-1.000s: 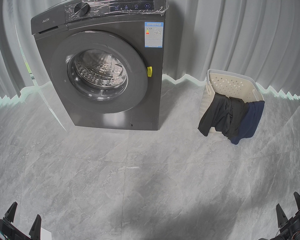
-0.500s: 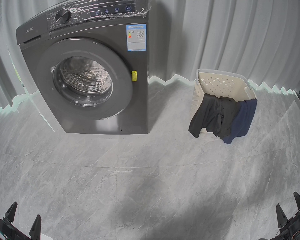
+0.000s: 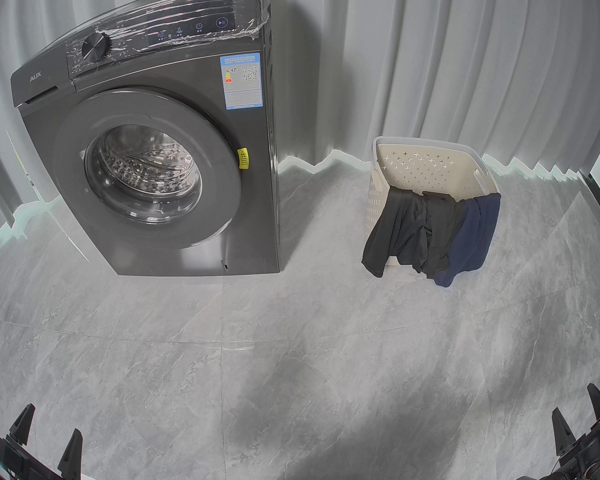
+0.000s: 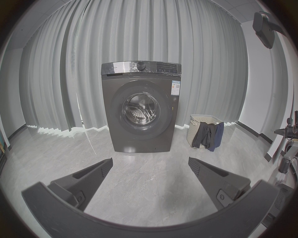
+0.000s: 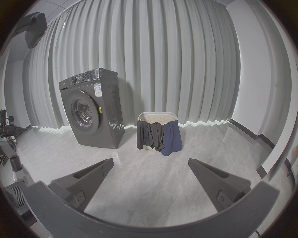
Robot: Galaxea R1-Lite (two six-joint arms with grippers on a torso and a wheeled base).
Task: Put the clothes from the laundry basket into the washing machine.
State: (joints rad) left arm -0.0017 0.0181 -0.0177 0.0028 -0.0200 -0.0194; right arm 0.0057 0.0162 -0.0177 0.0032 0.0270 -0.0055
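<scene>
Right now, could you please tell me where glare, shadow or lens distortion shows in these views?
Head view: glare streaks the plastic film atop the washing machine, which shades the floor beside it. Left wrist view: the lens bows the curtains, with dark corners. Right wrist view: same bowing; the machine's side panel reflects light.

The black garments [image 3: 409, 231] and the navy garment [image 3: 472, 240] hang over the near rim of the laundry basket [image 3: 431, 161] and hide its front wall. How many black pieces there are cannot be told, nor what lies at the basket's bottom. The washing machine [image 3: 156, 169] is cut at its top by the head view's upper edge, and its drum can be seen through the door glass. The left pincer [image 3: 50, 431] and right pincer [image 3: 574, 412] are cut off by the lower edge just past their fingertips.
</scene>
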